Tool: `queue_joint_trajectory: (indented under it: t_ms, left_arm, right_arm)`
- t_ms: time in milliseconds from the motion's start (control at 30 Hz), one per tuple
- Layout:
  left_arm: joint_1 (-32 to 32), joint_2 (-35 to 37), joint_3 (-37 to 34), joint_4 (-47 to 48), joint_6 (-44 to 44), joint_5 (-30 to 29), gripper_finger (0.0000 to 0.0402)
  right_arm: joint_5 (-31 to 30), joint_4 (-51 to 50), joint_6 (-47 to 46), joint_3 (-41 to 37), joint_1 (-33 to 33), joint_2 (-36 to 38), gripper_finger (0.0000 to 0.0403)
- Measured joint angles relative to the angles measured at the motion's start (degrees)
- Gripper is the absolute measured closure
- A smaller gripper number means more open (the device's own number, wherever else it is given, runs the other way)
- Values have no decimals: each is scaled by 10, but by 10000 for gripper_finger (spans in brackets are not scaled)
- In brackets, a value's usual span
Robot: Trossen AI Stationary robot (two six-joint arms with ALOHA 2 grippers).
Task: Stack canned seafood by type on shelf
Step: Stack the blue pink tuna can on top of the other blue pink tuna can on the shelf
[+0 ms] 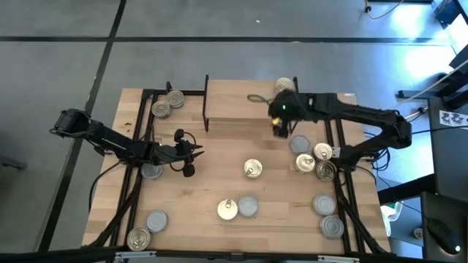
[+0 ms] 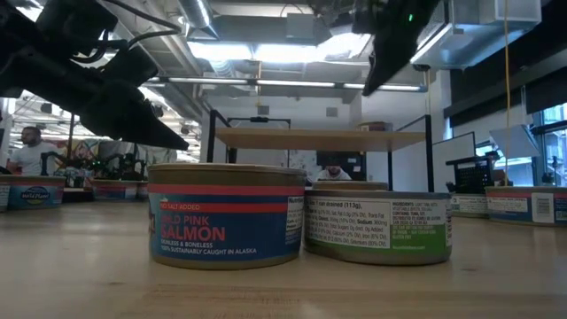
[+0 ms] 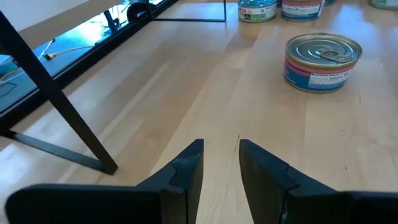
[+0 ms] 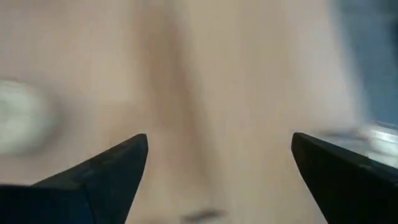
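A: From above, the right gripper hangs over the right end of the shelf, and one tin sits on the shelf's far right corner just beyond it. The other cans are spread over the tabletop: a cluster beside the right arm, two together near the front, one alone in the middle.

B: And the left gripper?

A: Low over bare wood, left of centre, holding nothing.

B: At tabletop height?

A: A salmon can and a green-labelled can fill the foreground, touching side by side. Behind them the shelf board stands on its black legs.

B: Left wrist view?

A: Its fingers stand a narrow gap apart, empty, pointing along the wood toward a blue-labelled can well ahead.

B: Right wrist?

A: Fingers spread wide, only blurred pale wood between them. Nothing gripped.

B: So where are we?

A: Early, I'd say: one tin shelved, the rest waiting. The right arm looks between cans. Next it needs a matching tin from the cluster, fingers straddling the rim, then set squarely on the shelved one.
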State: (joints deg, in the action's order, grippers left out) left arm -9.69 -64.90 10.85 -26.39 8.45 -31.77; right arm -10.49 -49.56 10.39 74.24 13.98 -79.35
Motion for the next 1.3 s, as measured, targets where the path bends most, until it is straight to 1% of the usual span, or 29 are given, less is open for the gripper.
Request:
queue_joint_trajectory:
  t_ms: [67, 133, 233, 367, 467, 567, 733, 900, 1033, 1167, 1233, 1300]
  left_arm:
    - [0, 0, 0, 0, 7, 0, 302]
    - [-1, 0, 0, 0, 22, 5, 302]
    - [-1, 0, 0, 0, 42, 27, 302]
    - [-1, -4, 2, -11, 63, 58, 302]
    - [-1, -24, 24, -21, 64, 83, 302]
    - [-1, -65, 68, -21, 53, 104, 302]
    - [0, -166, 175, -6, -6, 139, 302]
    - [11, -275, 288, 25, -51, 176, 302]
    - [22, -350, 381, 62, -41, 182, 302]
    - [31, -393, 460, 140, -52, 195, 302]
    - [36, -409, 480, 158, -68, 210, 302]
    - [43, -418, 486, 157, -98, 243, 302]
  right_arm:
    - [31, 6, -38, -3, -37, -1, 6]
    - [36, 31, -64, -22, -75, -3, 6]
    - [35, 87, -79, -69, -129, -4, 6]
    - [12, 172, -105, -138, -187, -4, 6]
    - [-25, 229, -121, -186, -219, -4, 6]
    - [-52, 273, -138, -232, -241, -4, 6]
    - [-61, 314, -181, -287, -262, -5, 6]
    - [-70, 315, -218, -315, -291, -5, 6]
    - [-77, 308, -222, -317, -319, -5, 6]
    - [-110, 295, -221, -317, -346, -5, 6]
    - [-121, 290, -220, -317, -355, -5, 6]
    - [-127, 290, -221, -317, -362, -5, 6]
